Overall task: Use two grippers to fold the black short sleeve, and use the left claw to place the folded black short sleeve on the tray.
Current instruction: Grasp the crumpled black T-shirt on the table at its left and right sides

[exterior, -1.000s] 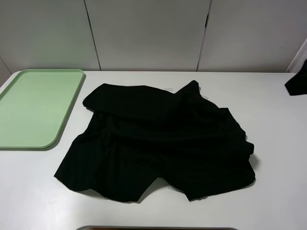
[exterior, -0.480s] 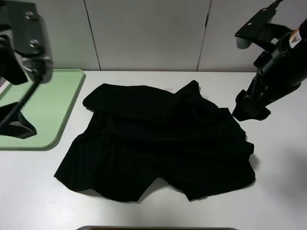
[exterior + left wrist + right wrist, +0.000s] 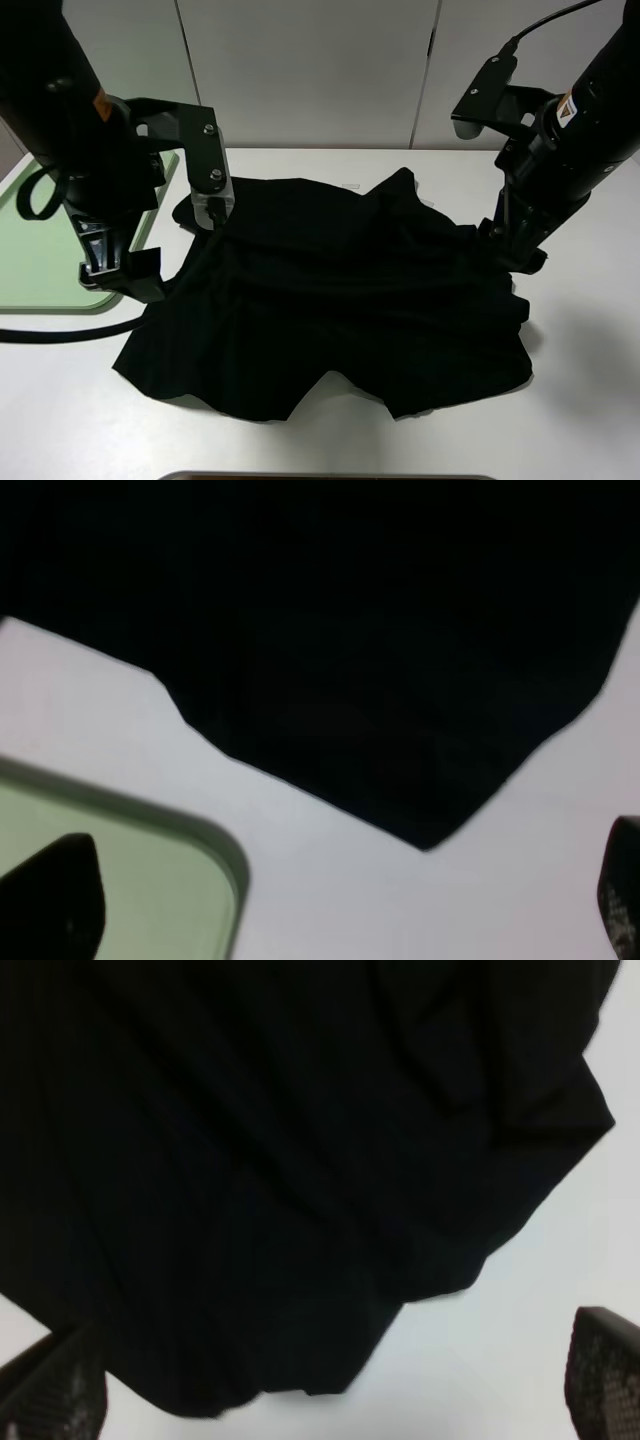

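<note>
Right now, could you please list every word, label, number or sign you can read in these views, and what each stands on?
None of the text here can be read.
The orange sticker on the left arm: too small to read.
The white and orange sticker on the right arm: too small to read.
The black short sleeve and the tray: no print visible.

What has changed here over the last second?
Both arms swung in from the sides and came down: the left claw to the black short sleeve at its left edge beside the tray, the right claw to its right edge. Both claws are open, holding nothing. Garment and tray have not moved.
</note>
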### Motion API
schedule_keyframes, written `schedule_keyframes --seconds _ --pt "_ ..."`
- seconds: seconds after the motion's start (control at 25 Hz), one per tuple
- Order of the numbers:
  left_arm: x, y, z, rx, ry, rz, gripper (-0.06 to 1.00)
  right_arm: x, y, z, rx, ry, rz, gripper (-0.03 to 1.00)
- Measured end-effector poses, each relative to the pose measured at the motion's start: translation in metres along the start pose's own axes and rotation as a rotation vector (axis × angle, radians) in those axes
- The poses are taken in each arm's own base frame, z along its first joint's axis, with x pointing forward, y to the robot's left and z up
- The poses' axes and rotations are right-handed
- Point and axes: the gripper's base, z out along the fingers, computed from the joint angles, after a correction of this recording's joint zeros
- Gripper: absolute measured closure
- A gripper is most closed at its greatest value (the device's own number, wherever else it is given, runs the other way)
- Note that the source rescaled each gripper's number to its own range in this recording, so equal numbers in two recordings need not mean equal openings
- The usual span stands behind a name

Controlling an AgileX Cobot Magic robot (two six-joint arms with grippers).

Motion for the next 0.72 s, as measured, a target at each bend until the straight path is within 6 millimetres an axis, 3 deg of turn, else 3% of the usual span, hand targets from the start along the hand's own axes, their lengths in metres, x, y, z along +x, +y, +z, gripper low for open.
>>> schedule_keyframes --seconds 0.48,0.72 --pt "-0.021 0.017 0.050 -0.023 0.011 0.103 -0.04 0.005 -0.005 0.002 0.057 0.058 -0.330 -0.03" --pt "-0.027 0.021 0.084 -0.003 0.073 0.139 -0.04 0.016 0.001 0.023 0.054 0.095 -0.403 -0.03"
